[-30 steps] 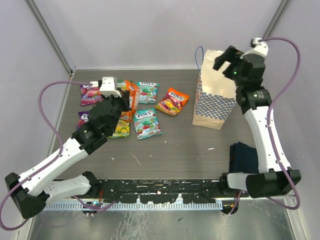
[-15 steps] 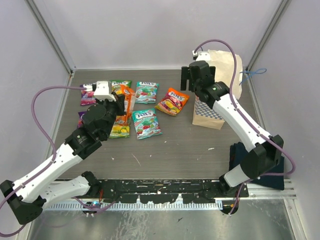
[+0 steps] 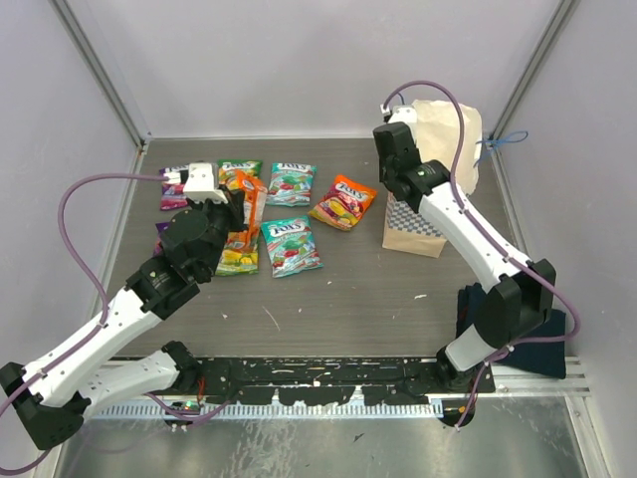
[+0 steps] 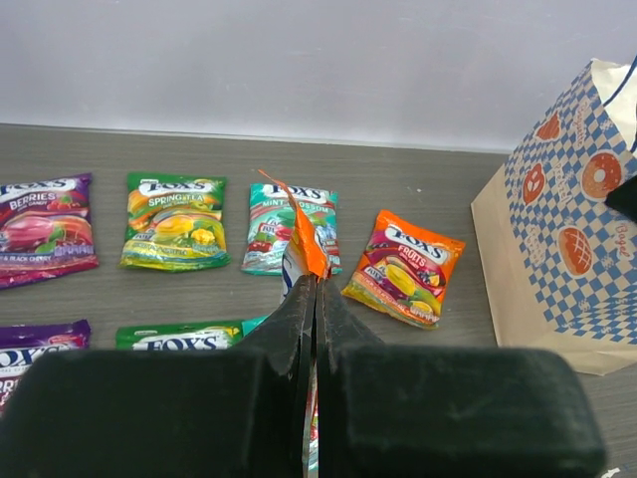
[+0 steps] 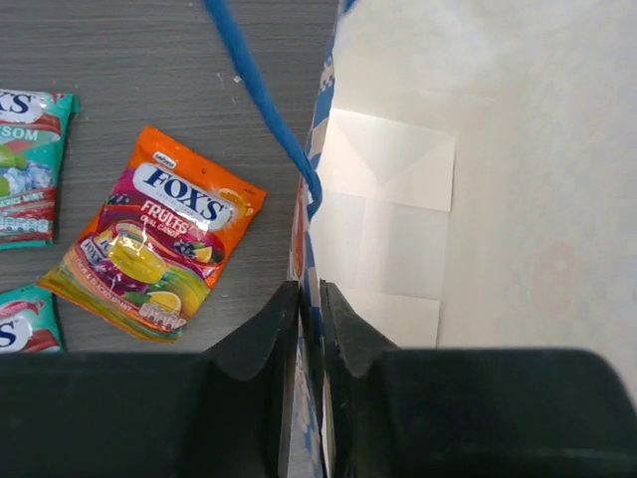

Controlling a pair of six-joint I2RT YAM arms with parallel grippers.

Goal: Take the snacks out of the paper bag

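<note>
Status from both wrists: left gripper (image 4: 316,291) fingers are pressed together on an orange packet (image 4: 309,239). They pinch its edge so it stands edge-up, left of the bag (image 4: 557,219) and well apart from it. Right gripper (image 5: 311,304) sits on the bag's rim, on the wall facing the packets. One finger is outside and one inside, closing on the paper just beside the blue cord (image 5: 261,100). We see the bag standing on the table (image 3: 348,289), mouth up.

We count seven more packets lying flat, all left of the bag.
- Fruits packet (image 3: 343,202) is nearest, just beside the bag, not touching.
- Further left are the back teal packet (image 3: 292,184) and front teal packet (image 3: 292,246).
- Next come the back green packet (image 3: 237,169) and front green packet (image 3: 239,261), the latter partly under the left gripper.
- Farthest from the bag are the back purple packet (image 3: 176,189) and front purple packet (image 3: 162,235), the latter mostly hidden by the left arm (image 3: 119,309).

Cloth (image 3: 472,314) lies on the arm-base side of the bag, near the right arm (image 3: 468,234).
</note>
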